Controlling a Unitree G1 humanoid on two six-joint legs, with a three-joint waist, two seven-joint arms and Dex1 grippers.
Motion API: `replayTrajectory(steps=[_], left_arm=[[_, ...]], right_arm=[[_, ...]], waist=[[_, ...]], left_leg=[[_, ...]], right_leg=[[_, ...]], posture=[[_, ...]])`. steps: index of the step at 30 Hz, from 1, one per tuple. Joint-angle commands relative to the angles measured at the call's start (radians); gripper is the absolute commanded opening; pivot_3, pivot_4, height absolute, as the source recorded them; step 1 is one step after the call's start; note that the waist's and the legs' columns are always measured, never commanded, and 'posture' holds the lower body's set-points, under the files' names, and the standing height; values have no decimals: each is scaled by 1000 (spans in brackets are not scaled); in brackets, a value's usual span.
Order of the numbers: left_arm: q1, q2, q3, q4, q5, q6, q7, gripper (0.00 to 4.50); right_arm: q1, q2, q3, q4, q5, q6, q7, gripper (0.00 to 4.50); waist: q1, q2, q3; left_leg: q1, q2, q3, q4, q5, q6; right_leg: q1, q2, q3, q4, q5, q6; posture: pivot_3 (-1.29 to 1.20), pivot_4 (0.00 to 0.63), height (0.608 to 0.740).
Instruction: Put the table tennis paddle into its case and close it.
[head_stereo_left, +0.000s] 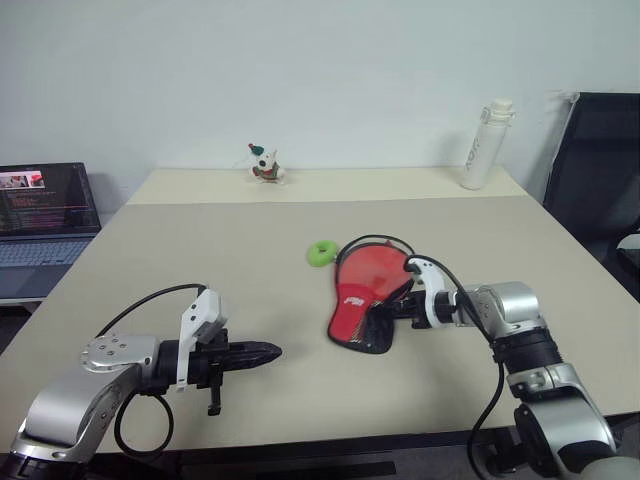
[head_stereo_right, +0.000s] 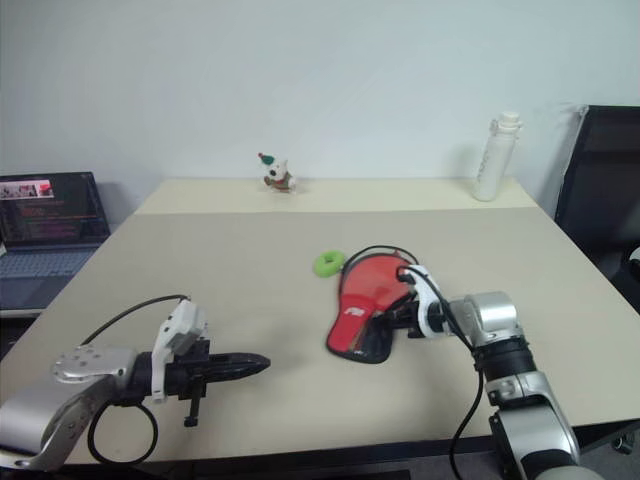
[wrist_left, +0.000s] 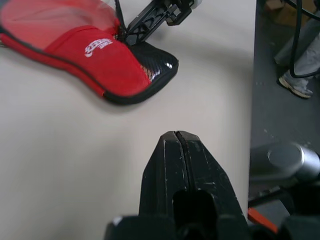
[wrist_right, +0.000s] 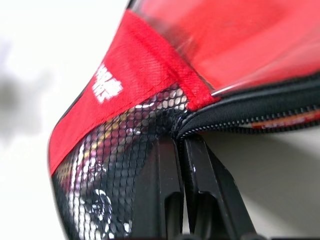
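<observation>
right gripper (head_stereo_left: 392, 308): closed at handle-end zip edge of soft red-and-black paddle-shaped zip case (head_stereo_left: 362, 290) | axis: runs away from robot | left gripper (head_stereo_left: 268, 352): closed, empty, well left of case

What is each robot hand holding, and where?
The right gripper pinches the case at its zipper by the mesh end. The left gripper is shut, holding nothing.

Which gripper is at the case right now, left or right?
The right gripper, fingers shut at the zip edge of the red case. The left gripper hovers apart over bare table.
</observation>
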Motion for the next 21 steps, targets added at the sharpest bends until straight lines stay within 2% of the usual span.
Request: replayTrajectory(steps=[1,6,10,17,21], left_arm=[[27,17,41,-43,-11,-30,-11,0],[58,17,40,-65,-20,-35,-18,0],[58,18,22,-63,-12,-43,-32,0],[34,12,1,-40,1,-50,-35,0],[23,7,-13,-29,8,-57,-31,0]], right_arm=[[87,-2,-18,-234,92,156,-17,14],[224,-33,-73,-471,161,329,-55,14],[290,-70,-116,-573,225,369,-80,14],[347,-118,-155,-611,321,369,-145,14],[344,-100,-162,-599,352,369,-195,14]], waist=[[6,0,0],[22,0,0],[24,0,0],[25,0,0],[25,0,0]], left_leg=[[0,0,0,0,0,0],[0,0,0,0,-1,0],[0,0,0,0,-1,0],[0,-1,0,0,-1,0],[0,-1,0,0,-1,0]], right_leg=[[0,0,0,0,0,0],[0,0,0,-1,0,0],[0,0,-1,0,0,0],[0,0,-1,0,0,0],[0,0,0,-1,0,0]], posture=[[0,150,740],[0,150,740],[0,150,740],[0,150,740],[0,150,740]])
